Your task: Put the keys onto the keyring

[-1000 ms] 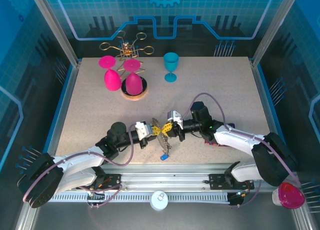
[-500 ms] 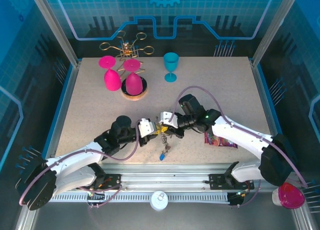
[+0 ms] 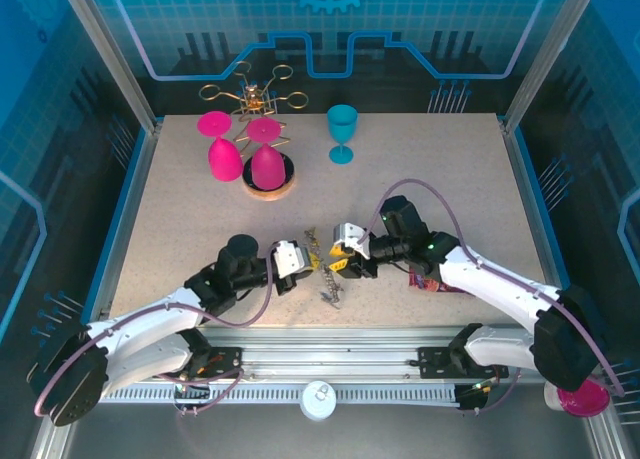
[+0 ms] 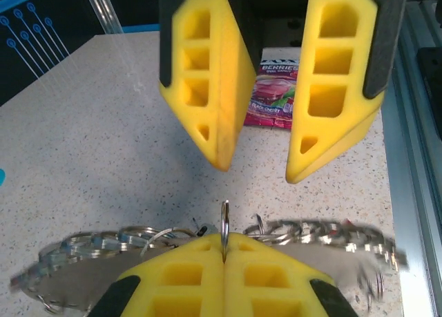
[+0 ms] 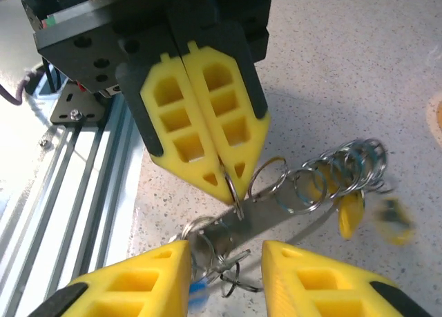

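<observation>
We judge the threading step to be in hand. The left jaws are pressed fully together on one thin silver ring [image 4: 224,224] of the keyring [image 5: 276,215]. They hold it up between the two arms, near the front middle of the bench [image 3: 200,199], with its band of rings trailing to both sides. The right jaws stand roughly half open just opposite, with nothing between the pads. A yellow key [image 5: 351,213] appears to hang at the far end; the other keys there are too blurred to name. Next, we think, the right jaws must close on a single key and work it squarely onto the pinched ring without tugging the band loose.
</observation>
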